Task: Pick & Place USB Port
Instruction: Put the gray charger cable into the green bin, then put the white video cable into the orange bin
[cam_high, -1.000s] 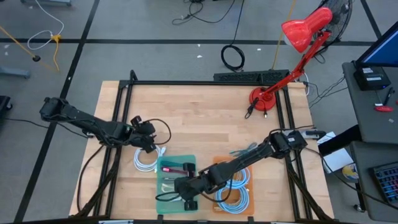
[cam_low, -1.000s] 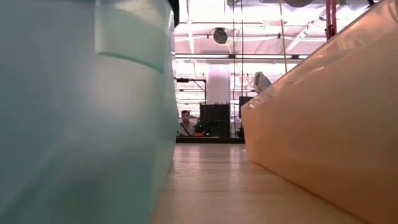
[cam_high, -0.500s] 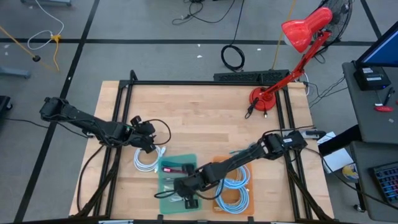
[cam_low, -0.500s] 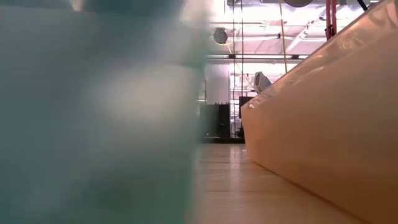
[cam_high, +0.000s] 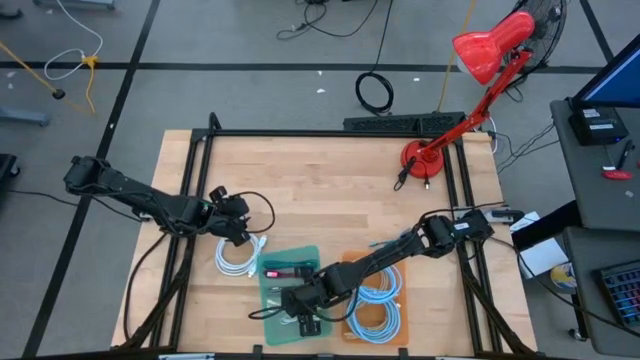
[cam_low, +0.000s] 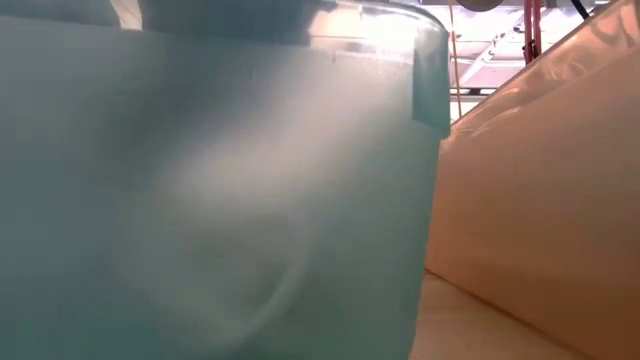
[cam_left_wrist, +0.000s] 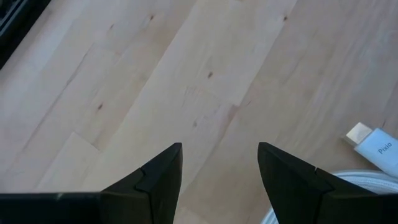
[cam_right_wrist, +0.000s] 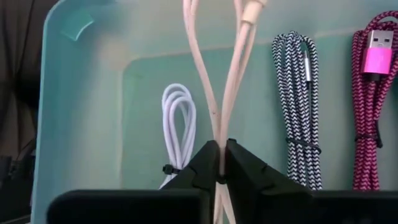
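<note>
counter (cam_high: 330, 190) of pale wood fills the middle of the high view, framed by black rails. at centre left of that frame the left tool (cam_high: 240, 228) rests low over the wood with its fingers (cam_left_wrist: 158, 177) spread well apart and nothing between them; the left wrist view shows bare boards ahead of it. just beside it, toward the lower middle, lies a coil of white cable (cam_high: 236, 258), whose white plug end (cam_left_wrist: 373, 142) shows at the right edge of the left wrist view.

right of the coil, at lower centre of the high view, sits a teal bin (cam_high: 268, 300). its translucent wall (cam_low: 200, 200) covers most of the low view. inside it the right wrist view shows a small white bundled cable (cam_right_wrist: 179, 115), a black-and-white braided cable (cam_right_wrist: 297, 99) and a pink braided usb cable (cam_right_wrist: 373, 81) lying along the bin floor. the right tool (cam_high: 303, 318) is over the lower part of this bin, its fingers (cam_right_wrist: 205, 168) pressed together on a thin cream cable (cam_right_wrist: 214, 93), whose two strands rise from the pinch.

just to the teal bin's right, not touching it, is an orange bin (cam_high: 352, 330) holding coiled light-blue cables (cam_high: 378, 305). at upper right stands a red desk lamp (cam_high: 480, 55).
</note>
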